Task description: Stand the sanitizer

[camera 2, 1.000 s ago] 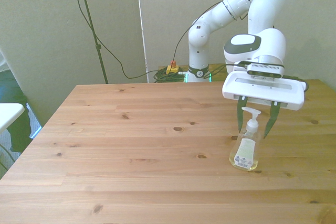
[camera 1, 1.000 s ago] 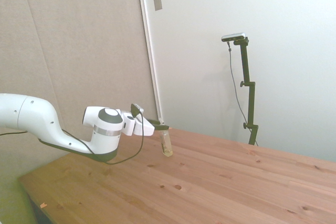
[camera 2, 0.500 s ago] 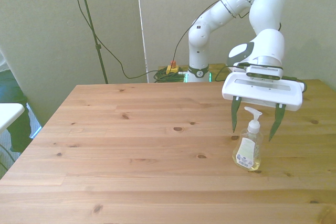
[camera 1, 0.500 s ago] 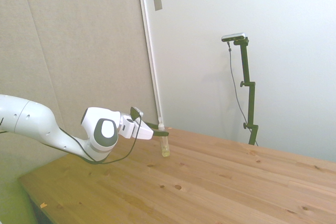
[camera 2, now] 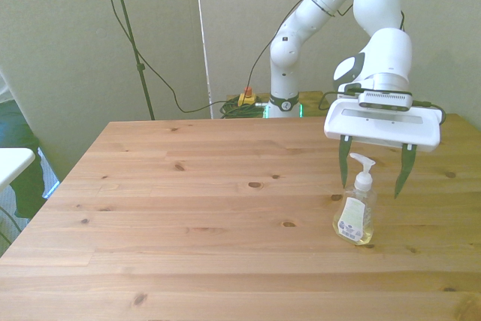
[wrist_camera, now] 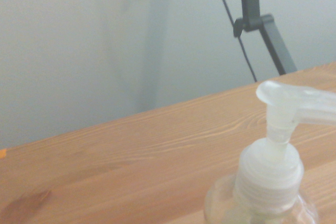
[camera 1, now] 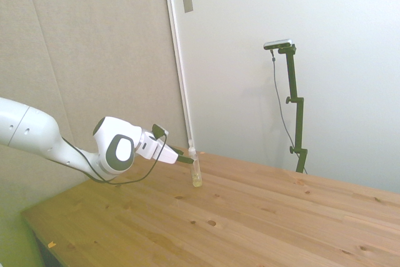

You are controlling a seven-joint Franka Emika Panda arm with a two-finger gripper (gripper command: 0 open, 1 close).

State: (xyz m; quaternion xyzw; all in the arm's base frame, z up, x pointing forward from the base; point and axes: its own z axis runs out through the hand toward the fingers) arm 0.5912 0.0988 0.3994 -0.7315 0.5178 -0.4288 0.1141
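The sanitizer (camera 2: 355, 219) stands upright on the table (camera 2: 188, 208), near the edge at the front view's right, with its white pump nozzle on top and its label facing the camera. The gripper (camera 2: 373, 178) hangs behind the sanitizer with its fingers (camera 2: 343, 171) spread apart, one on each side of the nozzle and clear of it. From the side the sanitizer (camera 1: 197, 174) shows as a slim bottle just beyond the gripper (camera 1: 186, 157). The wrist view catches the sanitizer (wrist_camera: 273, 182) close up, nozzle and neck, with the table (wrist_camera: 121, 161) behind.
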